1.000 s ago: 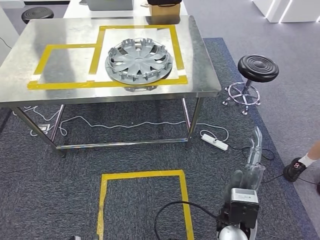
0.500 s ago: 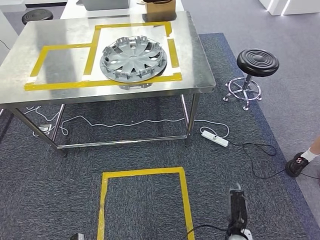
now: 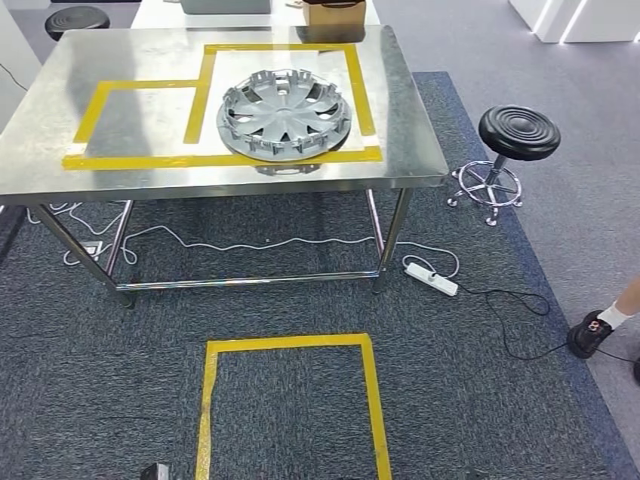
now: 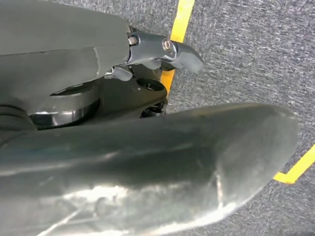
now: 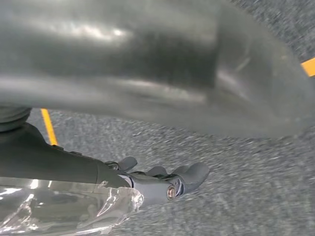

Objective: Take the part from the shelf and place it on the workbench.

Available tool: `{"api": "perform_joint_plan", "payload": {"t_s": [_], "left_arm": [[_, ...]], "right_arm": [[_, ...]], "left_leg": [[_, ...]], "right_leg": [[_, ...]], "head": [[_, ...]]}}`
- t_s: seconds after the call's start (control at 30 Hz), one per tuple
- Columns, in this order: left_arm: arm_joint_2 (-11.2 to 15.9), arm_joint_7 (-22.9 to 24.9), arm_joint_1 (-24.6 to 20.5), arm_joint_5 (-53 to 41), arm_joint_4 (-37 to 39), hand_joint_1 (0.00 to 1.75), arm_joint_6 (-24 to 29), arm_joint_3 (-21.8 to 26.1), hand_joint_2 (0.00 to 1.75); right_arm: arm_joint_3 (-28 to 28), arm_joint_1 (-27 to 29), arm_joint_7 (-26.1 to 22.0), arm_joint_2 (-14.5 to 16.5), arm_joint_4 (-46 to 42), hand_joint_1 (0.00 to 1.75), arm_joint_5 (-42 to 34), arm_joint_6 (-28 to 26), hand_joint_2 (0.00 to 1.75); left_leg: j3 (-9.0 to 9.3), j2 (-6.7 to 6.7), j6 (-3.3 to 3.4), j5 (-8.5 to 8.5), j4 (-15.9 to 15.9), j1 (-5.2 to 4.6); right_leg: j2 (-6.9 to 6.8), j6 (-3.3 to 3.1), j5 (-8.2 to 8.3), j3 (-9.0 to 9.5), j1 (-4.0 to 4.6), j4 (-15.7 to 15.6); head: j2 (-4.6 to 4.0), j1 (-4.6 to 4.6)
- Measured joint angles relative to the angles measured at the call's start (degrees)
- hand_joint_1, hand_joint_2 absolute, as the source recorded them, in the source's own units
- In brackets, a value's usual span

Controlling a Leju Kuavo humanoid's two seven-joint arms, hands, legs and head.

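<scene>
Left hand (image 4: pixel 156 54): seen in the left wrist view over grey carpet (image 4: pixel 241 44) and yellow tape (image 4: pixel 182 19); fingers extended, nothing held. Right hand (image 5: pixel 163 182): seen in the right wrist view, fingers stretched out and apart over the carpet, nothing gripped. Both hands are well apart from the part. Hubcap (image 3: pixel 284 114) is seen lying flat on the steel workbench (image 3: pixel 45 110), inside the right taped rectangle, near the front edge. Under the bench: power strip (image 3: pixel 431 279) and cables. Black stool (image 3: pixel 518 133) is placed right of the bench. A person's shoe (image 3: pixel 589 333) is visible at the right edge.
</scene>
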Motion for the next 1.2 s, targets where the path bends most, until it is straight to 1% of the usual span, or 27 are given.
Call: {"api": "perform_joint_plan", "payload": {"t_s": [0.07,0.1,0.13,0.17,0.23,0.27,0.3,0.33,0.4,0.43,0.47,0.5,0.53,0.6,0.67,0.77,0.8,0.83,0.87,0.93,0.97,1.0,1.03,1.07,1.13,1.17,1.2], "left_arm": [[0.02,-0.01,0.00,-0.10,0.00,0.00,0.03,-0.01,0.00],[0.02,-0.01,-0.02,-0.19,0.00,0.00,0.04,-0.02,0.00],[0.03,0.01,-0.04,-0.33,0.00,0.00,0.06,-0.03,0.00],[0.03,0.07,-0.06,-0.50,0.00,0.00,0.09,-0.04,0.00],[0.05,0.35,-0.09,-0.91,0.00,0.00,0.24,-0.06,0.00],[0.07,0.64,-0.09,-1.07,0.00,0.00,0.45,-0.07,0.00],[0.09,1.05,-0.10,-1.20,0.00,0.00,0.82,-0.08,0.00],[0.11,1.50,-0.10,-1.29,0.00,0.00,1.30,-0.08,0.00],[0.14,2.24,-0.09,-1.39,0.00,0.00,2.14,-0.08,0.00],[0.16,2.45,-0.05,-1.42,0.00,0.00,2.40,-0.08,0.00],[0.18,2.78,-0.01,-1.46,0.00,0.00,2.79,-0.08,0.00],[0.19,3.30,0.01,-1.58,0.00,0.00,3.42,-0.08,0.00],[0.20,4.13,0.00,-1.79,0.00,0.00,4.43,-0.08,0.00],[0.14,6.59,-0.18,-2.61,0.00,0.00,7.44,-0.15,0.00],[0.01,8.52,-0.42,-3.47,0.00,0.00,9.93,-0.35,0.00],[-0.13,9.27,-0.39,-3.85,0.00,0.00,10.94,-0.73,0.00],[-0.16,9.34,-0.37,-3.89,0.00,0.00,11.04,-0.89,0.00],[-0.18,9.36,-0.40,-3.92,0.00,0.00,11.12,-1.08,0.00],[-0.20,9.42,-0.43,-4.01,0.00,0.00,11.26,-1.23,0.00],[-0.20,10.09,-0.43,-4.93,0.00,0.00,12.26,-1.51,0.00],[-0.20,10.83,-0.39,-5.88,0.00,0.00,13.22,-1.75,0.00],[-0.20,11.81,-0.32,-7.15,0.00,0.00,14.37,-2.19,0.00],[-0.20,12.81,-0.26,-8.44,0.00,0.00,15.43,-2.80,0.00],[-0.20,13.66,-0.24,-9.56,0.00,0.00,16.21,-3.45,0.00],[-0.20,15.29,-0.32,-12.10,0.00,0.00,17.16,-4.81,0.00],[-0.20,16.05,-0.36,-13.88,0.00,0.00,17.39,-5.63,0.00],[-0.21,16.74,-0.31,-16.08,0.01,0.00,17.49,-6.81,0.00]], "right_arm": [[-0.21,-0.16,0.81,-0.01,0.53,0.00,0.73,-0.74,0.00],[-0.21,-0.30,1.37,-0.01,0.72,0.00,1.16,-1.12,0.00],[-0.21,-0.47,2.06,-0.01,0.91,0.00,1.61,-1.50,0.00],[-0.21,-0.61,2.76,0.00,1.11,0.00,2.07,-1.83,0.00],[-0.22,-0.65,4.13,0.01,1.50,0.00,3.13,-2.58,0.00],[-0.22,-0.62,4.58,0.01,1.63,0.00,3.63,-2.92,0.00],[-0.23,-0.63,4.93,0.01,1.73,0.00,4.12,-3.28,0.00],[-0.23,-0.71,5.16,0.04,1.81,0.00,4.49,-3.56,0.00],[-0.22,-0.84,5.51,0.11,1.97,0.00,4.95,-3.87,0.00],[-0.21,-0.84,5.64,0.14,2.08,0.00,5.06,-3.92,0.00],[-0.21,-0.81,5.76,0.14,2.18,0.00,5.17,-3.96,0.00],[-0.21,-0.80,5.89,0.14,2.25,0.00,5.29,-3.99,0.00],[-0.21,-0.81,6.04,0.16,2.30,0.00,5.47,-4.04,0.00],[-0.21,-0.92,6.39,0.20,2.32,0.00,5.99,-4.22,0.00],[-0.21,-1.04,6.66,0.22,2.34,0.00,6.48,-4.50,0.00],[-0.21,-1.02,6.80,0.21,2.41,0.00,6.70,-4.71,0.00],[-0.21,-1.02,6.82,0.21,2.44,0.00,6.72,-4.75,0.00],[-0.21,-1.03,6.83,0.20,2.47,0.00,6.74,-4.78,0.00],[-0.21,-1.04,6.85,0.21,2.50,0.00,6.76,-4.80,0.00],[-0.21,-0.99,6.80,0.22,2.64,0.00,6.90,-4.77,0.00],[-0.21,-0.93,6.73,0.22,2.70,0.00,7.10,-4.68,0.00],[-0.21,-0.90,6.69,0.21,2.76,0.00,7.44,-4.57,0.00],[-0.21,-0.91,6.76,0.20,2.79,0.00,7.92,-4.49,0.00],[-0.21,-0.94,6.99,0.19,2.79,0.00,8.38,-4.49,0.00],[-0.20,-1.00,7.73,0.18,2.87,0.00,9.21,-4.72,0.87],[-0.20,-1.00,8.03,0.18,2.96,0.00,9.52,-4.85,1.31],[-0.20,-0.99,8.28,0.16,3.05,0.00,9.83,-4.96,1.75]], "left_leg": [[0.18,-0.01,-0.10,-0.03,0.01,-0.02],[0.20,-0.02,-0.26,-0.09,0.10,-0.13],[0.14,-0.01,-0.51,-0.08,0.18,-0.24],[0.04,0.00,-0.80,-0.03,0.23,-0.32],[-0.13,0.02,-1.45,0.03,0.31,-0.33],[-0.31,0.02,-1.80,-0.35,0.72,-0.29],[-0.88,0.02,-2.17,-1.34,2.02,-0.24],[-1.98,0.01,-2.49,-2.93,4.47,-0.19],[-5.53,0.01,-2.86,-6.74,11.97,-0.10],[-7.07,0.01,-2.93,-7.86,15.12,-0.07],[-7.83,0.02,-2.94,-7.90,16.62,-0.06],[-7.52,0.02,-2.90,-6.83,16.00,-0.04],[-6.22,0.02,-2.81,-5.00,13.49,-0.02],[-2.21,0.01,-2.59,-1.42,5.83,0.04],[-0.01,-0.09,-2.09,-0.29,1.17,0.04],[-0.12,-0.16,-1.08,-0.21,0.53,0.06],[-0.14,-0.13,-0.74,-0.07,0.46,0.13],[-0.17,-0.09,-0.46,0.05,0.38,0.22],[-0.21,-0.04,-0.28,0.11,0.37,0.24],[-0.31,0.02,-0.10,0.16,0.39,0.21],[-0.32,0.00,-0.09,0.18,0.39,0.20],[-0.31,-0.21,-0.13,0.20,0.40,0.21],[-0.28,-0.49,-0.20,0.23,0.42,0.23],[-0.26,-0.84,-0.34,0.28,0.44,0.26],[-0.44,-1.68,-0.86,0.37,0.64,0.12],[-0.63,-2.11,-1.19,0.48,0.71,0.08],[-0.86,-2.55,-1.58,0.65,0.73,0.09]], "right_leg": [[-0.02,-0.34,3.44,4.14,0.01,-7.60],[0.00,-0.53,4.60,6.22,0.03,-11.41],[0.04,-0.73,5.12,7.47,0.05,-13.79],[0.11,-0.94,5.12,7.96,0.12,-14.83],[0.20,-1.54,5.28,7.86,0.13,-14.98],[0.20,-1.86,5.40,7.84,0.06,-15.04],[0.18,-2.23,5.53,7.83,-0.03,-15.15],[0.16,-2.54,5.66,7.81,-0.14,-15.25],[0.15,-2.85,5.73,7.61,-0.15,-15.25],[0.15,-2.89,5.75,7.53,-0.15,-15.24],[0.14,-2.89,5.78,7.48,-0.15,-15.23],[0.15,-2.87,5.80,7.47,-0.15,-15.23],[0.18,-2.82,5.83,7.51,-0.17,-15.22],[0.29,-2.50,5.84,7.49,-0.04,-15.04],[0.36,-1.94,5.89,7.15,0.21,-14.74],[0.33,-1.10,5.88,6.73,0.18,-14.51],[0.31,-0.79,5.17,6.30,0.12,-13.61],[0.29,-0.51,3.81,5.35,0.08,-11.49],[0.26,-0.26,1.94,3.88,0.05,-8.20],[0.24,0.01,-1.55,0.50,0.01,-0.38],[0.24,0.08,-2.11,-0.40,0.01,1.85],[0.25,0.10,-1.56,-0.25,-0.02,1.85],[0.34,0.08,-0.02,1.09,-0.10,-0.56],[0.74,0.09,1.90,3.20,-0.25,-4.43],[2.67,-0.02,4.16,7.21,-0.68,-11.90],[3.38,-0.17,4.39,8.18,-0.79,-13.71],[3.67,-0.47,4.21,8.48,-0.74,-14.34]], "head": [[0.00,0.02],[0.00,0.03],[0.00,-0.02],[0.00,-0.06],[0.00,-0.10],[0.00,-0.11],[0.00,-0.17],[0.00,-0.23],[0.00,-0.33],[0.00,-0.32],[0.00,-0.33],[0.00,-0.33],[0.00,-0.32],[0.00,-0.38],[0.00,-0.38],[0.00,-0.28],[0.00,-0.12],[0.00,0.02],[0.00,0.18],[0.00,0.32],[0.00,0.32],[0.00,0.33],[0.00,0.33],[0.00,0.33],[0.00,0.30],[0.00,0.28],[0.00,0.25]]}}
